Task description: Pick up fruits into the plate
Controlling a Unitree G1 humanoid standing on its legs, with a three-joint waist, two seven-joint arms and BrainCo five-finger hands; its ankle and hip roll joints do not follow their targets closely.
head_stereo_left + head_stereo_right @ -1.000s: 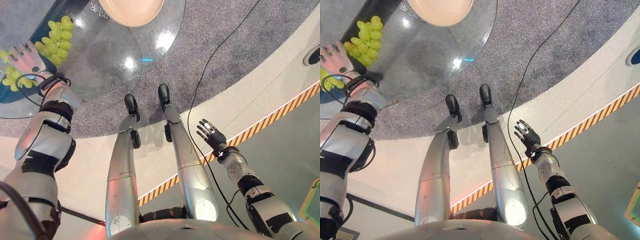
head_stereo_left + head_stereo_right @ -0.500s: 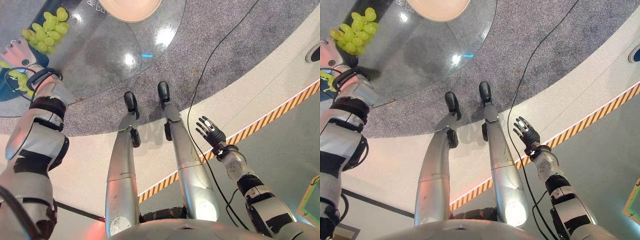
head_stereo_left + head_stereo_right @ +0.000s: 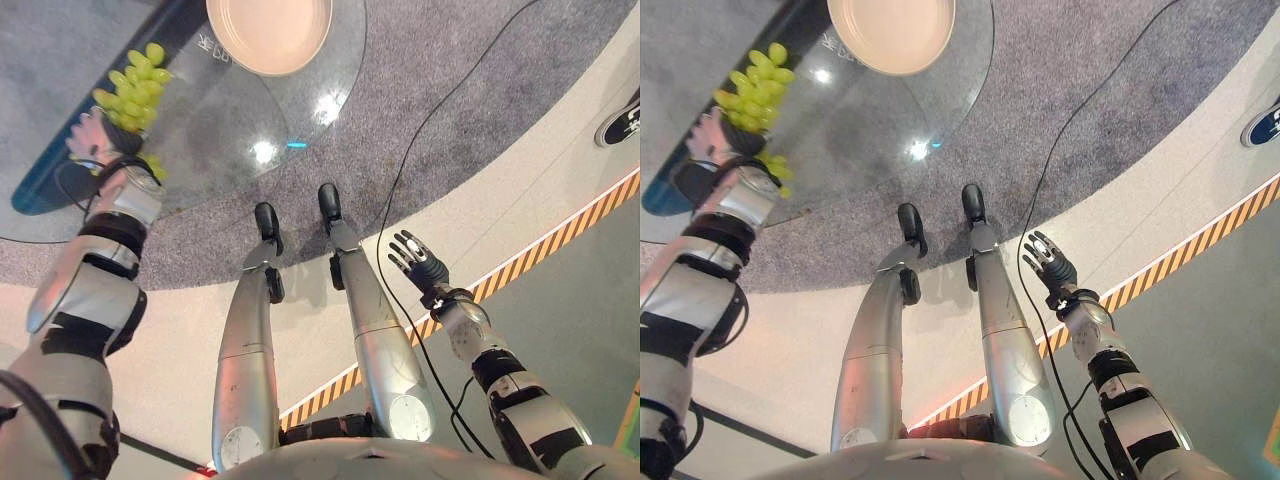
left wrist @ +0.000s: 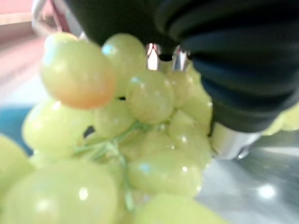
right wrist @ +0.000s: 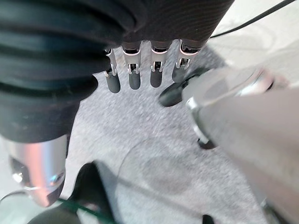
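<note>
A bunch of green grapes (image 3: 135, 85) is at the left of the round glass table (image 3: 220, 120), right against my left hand (image 3: 95, 140). In the left wrist view the grapes (image 4: 117, 140) press close under the hand's dark cover, and the hand is shut on the bunch. A few more grapes (image 3: 153, 167) show just below the hand. The pale round plate (image 3: 268, 35) sits empty at the table's right side, to the right of the grapes. Low beside my body, away from the table, my right hand (image 3: 415, 262) hangs open, fingers (image 5: 134, 77) straight over the carpet.
A blue shape (image 3: 40, 185) shows through the table's left side. Grey carpet (image 3: 450, 90) lies around the table, with a pale floor band and yellow-black striped tape (image 3: 560, 235) to the right. A person's shoe (image 3: 620, 120) stands at the right edge.
The whole view has shifted. My left hand and the grape bunch now stand a little nearer the plate. The right hand hangs as before.
</note>
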